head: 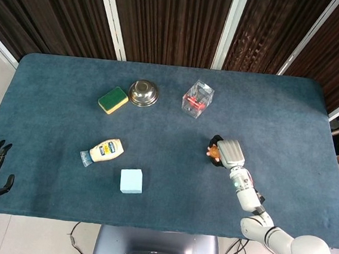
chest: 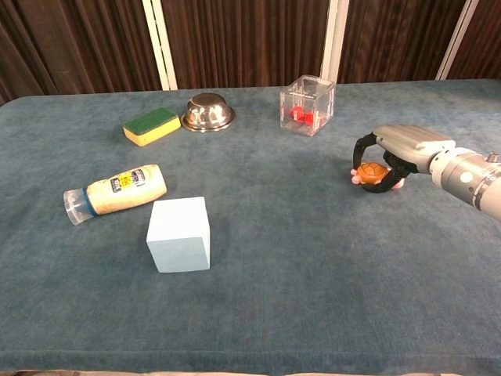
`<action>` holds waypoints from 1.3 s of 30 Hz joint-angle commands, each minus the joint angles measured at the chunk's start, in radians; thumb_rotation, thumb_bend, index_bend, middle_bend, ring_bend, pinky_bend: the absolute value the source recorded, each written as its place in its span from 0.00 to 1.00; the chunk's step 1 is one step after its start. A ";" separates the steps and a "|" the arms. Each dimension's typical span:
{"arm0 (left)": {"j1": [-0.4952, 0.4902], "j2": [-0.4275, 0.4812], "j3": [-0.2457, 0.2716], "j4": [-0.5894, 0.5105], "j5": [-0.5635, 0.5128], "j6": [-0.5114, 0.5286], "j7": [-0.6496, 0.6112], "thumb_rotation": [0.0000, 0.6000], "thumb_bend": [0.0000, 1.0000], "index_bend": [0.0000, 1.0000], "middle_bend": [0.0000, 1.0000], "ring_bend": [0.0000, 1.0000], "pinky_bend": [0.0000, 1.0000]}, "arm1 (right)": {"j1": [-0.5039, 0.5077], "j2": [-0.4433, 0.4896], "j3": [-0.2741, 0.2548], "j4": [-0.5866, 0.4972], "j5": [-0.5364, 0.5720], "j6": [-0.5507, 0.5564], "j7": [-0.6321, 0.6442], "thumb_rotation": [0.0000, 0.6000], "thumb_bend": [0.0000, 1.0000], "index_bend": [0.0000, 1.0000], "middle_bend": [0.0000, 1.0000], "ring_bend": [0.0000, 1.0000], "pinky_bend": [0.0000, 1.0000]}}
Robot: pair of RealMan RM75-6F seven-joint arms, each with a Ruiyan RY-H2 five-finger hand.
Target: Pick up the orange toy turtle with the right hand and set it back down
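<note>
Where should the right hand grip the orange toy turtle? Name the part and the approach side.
Grip the orange toy turtle across its domed shell, from the right side. It sits low on the table, so only its top and flanks are reachable. The right hand already cups it that way.

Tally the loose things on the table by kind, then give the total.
Orange toy turtle: 1
Clear plastic box: 1
Steel bowl: 1
Sponge: 1
Squeeze bottle: 1
Pale blue cube: 1
Total: 6
</note>
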 commanded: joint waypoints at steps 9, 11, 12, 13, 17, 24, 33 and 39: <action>0.000 0.001 0.001 -0.002 -0.003 -0.005 0.001 1.00 0.43 0.08 0.00 0.05 0.36 | -0.007 -0.019 -0.006 0.025 -0.010 0.050 -0.003 1.00 1.00 0.83 0.61 0.98 0.98; -0.001 0.001 0.001 -0.003 -0.005 -0.007 0.003 1.00 0.43 0.08 0.00 0.05 0.36 | -0.009 -0.022 -0.004 0.026 -0.011 0.063 -0.009 1.00 1.00 0.83 0.63 0.98 0.98; -0.001 0.001 0.001 -0.003 -0.006 -0.008 0.004 1.00 0.43 0.09 0.00 0.05 0.36 | -0.011 -0.025 -0.003 0.028 -0.011 0.072 -0.011 1.00 1.00 0.83 0.65 0.99 0.98; -0.001 0.001 0.001 -0.003 -0.007 -0.008 0.004 1.00 0.43 0.09 0.00 0.05 0.36 | -0.012 -0.027 -0.003 0.028 -0.011 0.075 -0.010 1.00 1.00 0.84 0.66 0.99 0.98; 0.000 0.002 0.000 -0.004 -0.006 -0.006 0.003 1.00 0.43 0.09 0.00 0.05 0.36 | -0.018 -0.037 -0.002 0.041 -0.013 0.103 -0.021 1.00 1.00 0.86 0.68 1.00 0.98; 0.000 0.001 0.000 -0.002 -0.008 -0.007 0.001 1.00 0.43 0.09 0.00 0.05 0.36 | -0.023 -0.041 -0.008 0.052 -0.011 0.104 -0.051 1.00 1.00 0.86 0.68 1.00 0.98; 0.000 0.002 0.001 -0.007 -0.008 -0.008 0.005 1.00 0.43 0.10 0.00 0.05 0.36 | -0.059 0.046 -0.037 -0.062 -0.008 0.088 -0.112 1.00 0.53 0.53 0.55 0.96 0.95; -0.003 0.000 0.001 -0.009 -0.005 -0.009 0.015 1.00 0.43 0.09 0.00 0.05 0.36 | -0.070 0.094 -0.044 -0.120 -0.006 0.092 -0.172 1.00 0.09 0.24 0.28 0.90 0.90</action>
